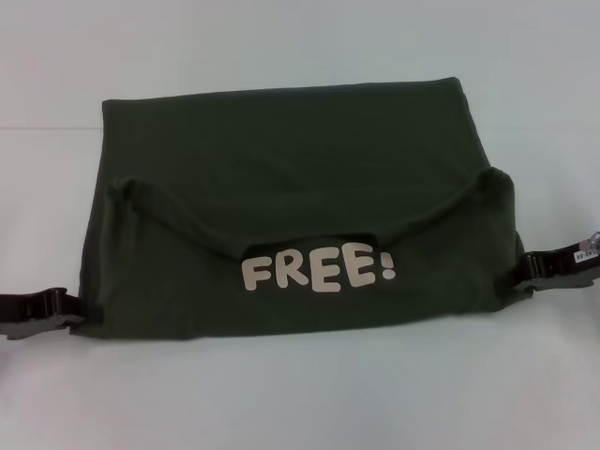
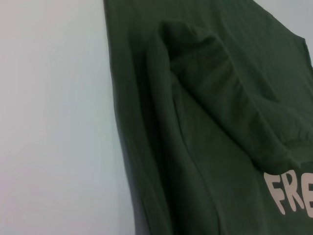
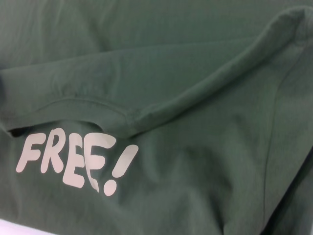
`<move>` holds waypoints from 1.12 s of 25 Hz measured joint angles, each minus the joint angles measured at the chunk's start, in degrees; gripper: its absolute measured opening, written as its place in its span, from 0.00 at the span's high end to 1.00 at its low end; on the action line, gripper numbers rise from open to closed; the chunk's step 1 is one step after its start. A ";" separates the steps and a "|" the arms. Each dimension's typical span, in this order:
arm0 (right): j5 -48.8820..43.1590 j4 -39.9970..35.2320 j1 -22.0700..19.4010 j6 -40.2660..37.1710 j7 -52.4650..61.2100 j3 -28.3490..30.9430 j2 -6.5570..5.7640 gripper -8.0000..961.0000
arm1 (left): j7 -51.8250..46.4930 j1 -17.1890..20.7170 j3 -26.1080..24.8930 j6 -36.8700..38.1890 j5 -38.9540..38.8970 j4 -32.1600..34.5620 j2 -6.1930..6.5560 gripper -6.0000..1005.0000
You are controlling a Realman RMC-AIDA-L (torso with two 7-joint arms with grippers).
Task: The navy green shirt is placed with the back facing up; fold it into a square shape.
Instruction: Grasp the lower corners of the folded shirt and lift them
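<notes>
Navy green shirt (image 1: pixel 291 169) folded on table, between left hand (image 1: pixel 77 307) and right hand (image 1: pixel 521 274); grips unclear.

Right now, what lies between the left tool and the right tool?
In the head view, only the navy green shirt lies between them. It is folded, with white "FREE!" lettering facing up. The left tool and right tool sit at its opposite side edges.

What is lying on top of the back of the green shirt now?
A folded-over flap of the navy green shirt itself lies on the near part, showing the white "FREE!" lettering. The back under this flap is covered. The left gripper and right gripper are at its side edges.
</notes>
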 joint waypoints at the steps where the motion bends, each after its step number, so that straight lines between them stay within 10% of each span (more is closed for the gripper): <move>1: 0.01 -0.03 0.00 -0.53 -0.32 0.03 -0.19 0.96 | 0.04 -0.02 -0.04 0.97 0.00 0.09 0.25 0.98; 11: 0.19 -0.57 -0.48 -16.28 -7.39 0.64 -2.61 0.96 | 1.40 0.42 0.03 13.00 0.87 1.52 1.83 0.98; 28: 0.27 -0.42 -8.63 -34.80 -19.27 -3.64 0.33 0.96 | 4.37 0.98 0.17 36.43 9.87 1.37 2.24 0.98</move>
